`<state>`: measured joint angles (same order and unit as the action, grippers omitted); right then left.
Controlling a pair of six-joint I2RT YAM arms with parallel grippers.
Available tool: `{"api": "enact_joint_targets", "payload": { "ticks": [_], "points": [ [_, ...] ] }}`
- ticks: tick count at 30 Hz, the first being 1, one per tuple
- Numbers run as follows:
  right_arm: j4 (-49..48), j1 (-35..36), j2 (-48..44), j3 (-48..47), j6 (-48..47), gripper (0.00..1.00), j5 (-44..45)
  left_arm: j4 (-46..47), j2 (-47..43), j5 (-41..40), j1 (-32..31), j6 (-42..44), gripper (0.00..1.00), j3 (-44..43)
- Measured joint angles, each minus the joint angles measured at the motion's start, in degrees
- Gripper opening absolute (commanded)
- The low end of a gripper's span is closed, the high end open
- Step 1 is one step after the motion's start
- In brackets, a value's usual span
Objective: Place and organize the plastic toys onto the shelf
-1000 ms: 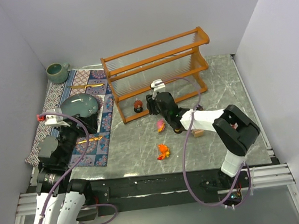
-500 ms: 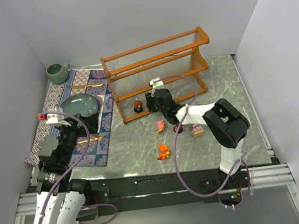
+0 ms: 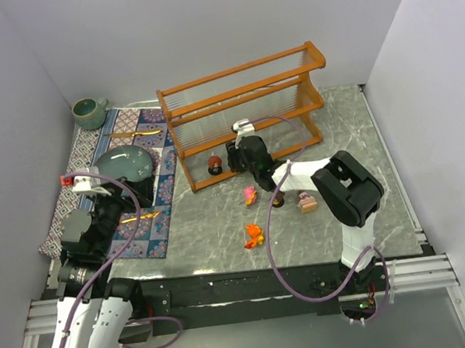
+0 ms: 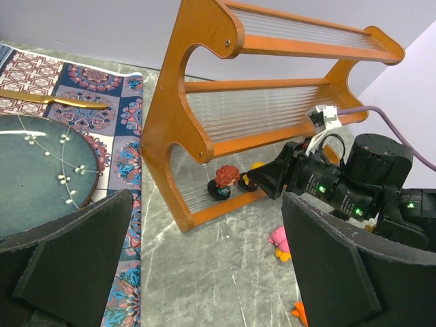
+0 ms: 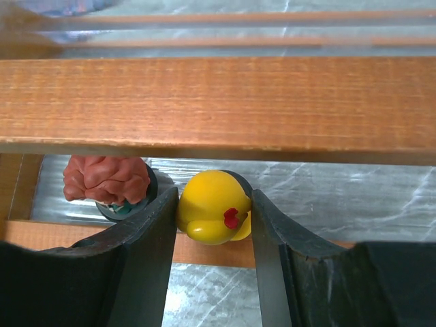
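Observation:
The orange-brown shelf (image 3: 242, 106) (image 4: 204, 102) (image 5: 218, 102) stands at the back of the grey table. My right gripper (image 3: 236, 159) (image 5: 212, 211) is shut on a yellow toy (image 5: 212, 206) (image 4: 255, 167) at the front edge of the bottom tier. A red-haired toy (image 3: 214, 164) (image 4: 225, 181) (image 5: 107, 180) stands on that tier just to the left. On the table lie a pink toy (image 3: 250, 194) (image 4: 280, 238), an orange toy (image 3: 254, 236), a dark-based toy (image 3: 278, 200) and a pink cake-like toy (image 3: 306, 203). My left gripper (image 3: 101, 192) (image 4: 208, 204) hangs open and empty over the mat.
A patterned cloth mat (image 3: 151, 232) at the left carries a teal plate (image 3: 123, 165) (image 4: 34, 170) and two gold utensils (image 3: 135, 133) (image 3: 137, 219). A green cup (image 3: 90, 112) stands in the back left corner. Grey walls close in three sides.
My right arm has folded in and lowered the yellow toy closer to the bottom tier, uncovering more of the dark-based and cake-like toys. The left arm has not moved.

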<state>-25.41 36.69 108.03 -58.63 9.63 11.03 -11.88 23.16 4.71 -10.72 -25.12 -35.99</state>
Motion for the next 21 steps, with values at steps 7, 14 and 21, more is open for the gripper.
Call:
{"api": "enact_joint_targets", "payload": {
  "ticks": [7,14,21],
  "points": [
    [0.0,0.0,0.2,-0.3,0.8,0.31,0.1,0.0,0.0,0.0,0.0,0.0,0.97,0.0],
    [0.2,0.0,0.2,-0.3,1.3,0.32,0.6,0.0,0.0,0.0,0.0,0.0,0.97,0.0],
    [0.1,0.0,0.5,-0.3,1.5,0.41,1.5,0.0,0.3,0.0,0.0,0.0,0.97,0.0]
  ]
}}
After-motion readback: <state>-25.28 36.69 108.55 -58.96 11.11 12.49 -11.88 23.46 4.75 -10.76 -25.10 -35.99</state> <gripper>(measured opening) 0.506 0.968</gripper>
